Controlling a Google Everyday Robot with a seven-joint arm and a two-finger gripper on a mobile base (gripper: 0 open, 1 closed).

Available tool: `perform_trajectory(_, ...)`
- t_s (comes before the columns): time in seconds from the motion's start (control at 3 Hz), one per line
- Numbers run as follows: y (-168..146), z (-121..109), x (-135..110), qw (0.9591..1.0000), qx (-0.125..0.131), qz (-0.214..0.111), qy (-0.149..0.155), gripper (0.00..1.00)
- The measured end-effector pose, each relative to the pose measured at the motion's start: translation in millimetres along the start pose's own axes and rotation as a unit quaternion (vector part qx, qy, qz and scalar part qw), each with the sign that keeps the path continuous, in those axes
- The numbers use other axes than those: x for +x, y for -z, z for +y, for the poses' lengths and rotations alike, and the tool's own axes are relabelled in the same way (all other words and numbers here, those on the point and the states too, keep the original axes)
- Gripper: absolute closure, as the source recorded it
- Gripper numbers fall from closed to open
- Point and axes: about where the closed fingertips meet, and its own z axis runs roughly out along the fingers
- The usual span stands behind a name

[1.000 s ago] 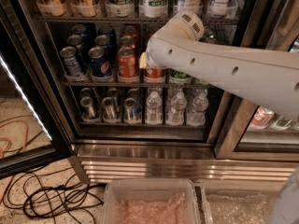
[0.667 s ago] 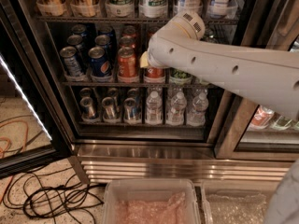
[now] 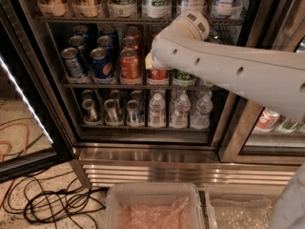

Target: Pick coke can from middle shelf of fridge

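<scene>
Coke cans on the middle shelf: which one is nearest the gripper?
The coke can half hidden behind the gripper, right of the fully visible red can and left of the green can.

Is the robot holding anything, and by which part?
Cannot tell. The hand sits at a coke can on the middle shelf, but the arm hides any hold.

We can read no words; the one brand mark we recognise is the round Pepsi emblem on a blue can [image 3: 101,63] on the middle shelf [image 3: 95,86]. The gripper [image 3: 149,62], mostly hidden behind the arm [image 3: 228,70], sits at that shelf beside a red can [image 3: 129,63]
</scene>
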Motion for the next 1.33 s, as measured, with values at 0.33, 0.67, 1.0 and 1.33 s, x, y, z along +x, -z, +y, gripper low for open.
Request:
perform_trajectory(0.33,0,0,0,1.0000,0.000,0.000,0.000,1.00)
perform_trajectory(0.67,4,4,-1,0.9997,-0.020,0.013,-0.003,1.00)
perform_trajectory(1.0,28,7,-4,0.9980,-0.055,0.032,0.000,1.00)
perform_trajectory(1.33,54,10,4,0.9923,-0.101,0.072,0.004,1.00)
